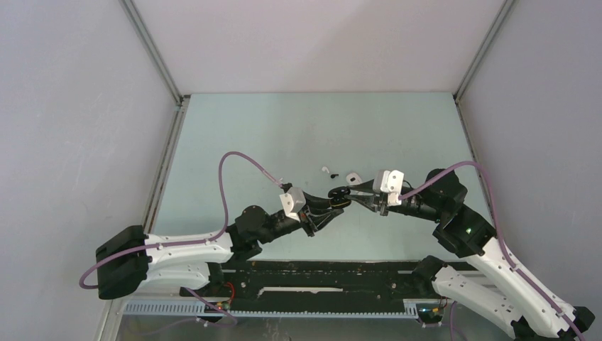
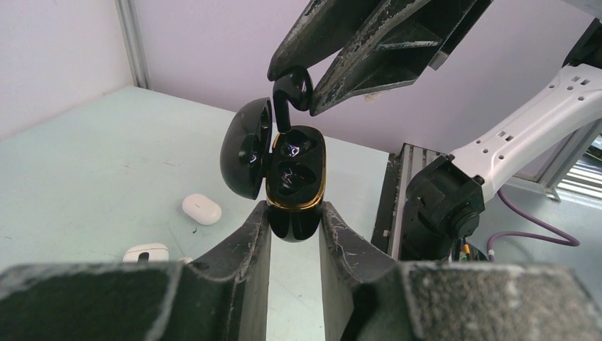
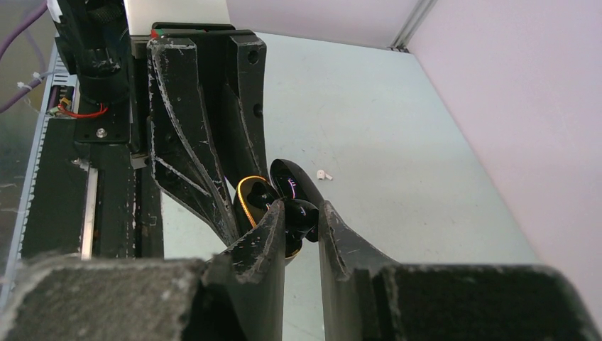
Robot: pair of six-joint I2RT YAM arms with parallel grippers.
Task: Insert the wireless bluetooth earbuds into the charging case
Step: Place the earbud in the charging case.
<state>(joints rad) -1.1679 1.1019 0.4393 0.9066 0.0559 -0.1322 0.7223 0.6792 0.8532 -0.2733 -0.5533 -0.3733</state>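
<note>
Your left claw [image 2: 294,217] is gripping the open case [image 2: 294,170], lower well empty. Your right claw [image 3: 301,213] is pinching an earbud [image 2: 292,89] at its upper well.

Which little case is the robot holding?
The black, gold-rimmed case, pinched in the left gripper with its lid open. The white case lies shut on the table.

left gripper [image 1: 335,204]: reaches up and right, fingers closed around the black charging case [image 1: 339,193]
right gripper [image 1: 353,196]: comes in from the right, tips meeting the case
white earbud [image 1: 326,170]: on the table [image 1: 234,135], just beyond the left gripper
small white object [image 1: 351,177]: just beyond the right gripper's tips
dark speck [image 1: 334,175]: between those two, too small to identify
</note>
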